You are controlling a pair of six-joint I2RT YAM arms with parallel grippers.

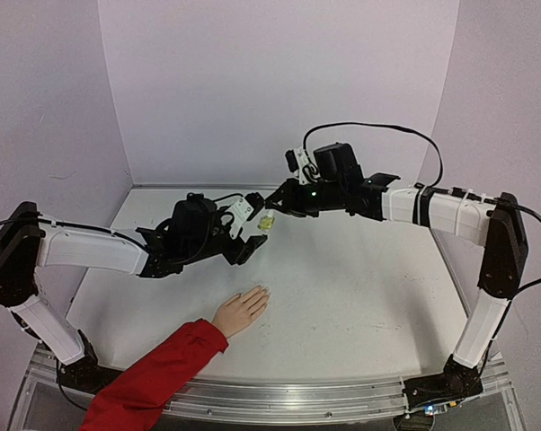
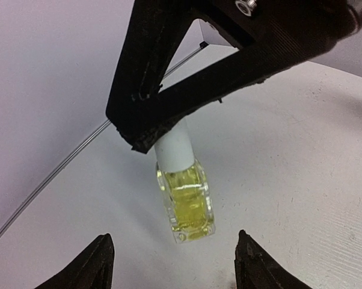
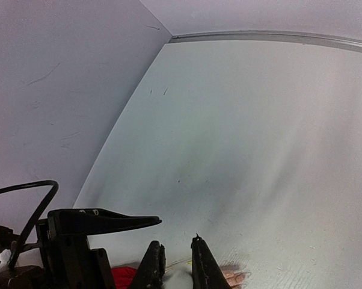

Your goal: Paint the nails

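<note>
2 arms point(image 1: 91, 250) meet over a pale table point(image 1: 360, 296). Near its front-left a red sleeve point(image 1: 154, 373) and flat peach hand point(image 1: 242, 312) lie diagonally, fingers pointing away and right. The right gripper point(image 1: 274, 205) pinches a yellow-green bottle point(image 2: 187, 205) by its white cap point(image 2: 176, 147); the left gripper point(image 2: 172, 250) stands open astride the bottle, not touching. We judge uncapping is in hand: next, clamp the bottle, twist. The nails point(image 1: 262, 293) are too small to see.

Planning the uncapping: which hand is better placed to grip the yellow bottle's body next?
Left. The left hand stands open, fingers either side of the bottle; the right hand is shut on its white cap.
</note>
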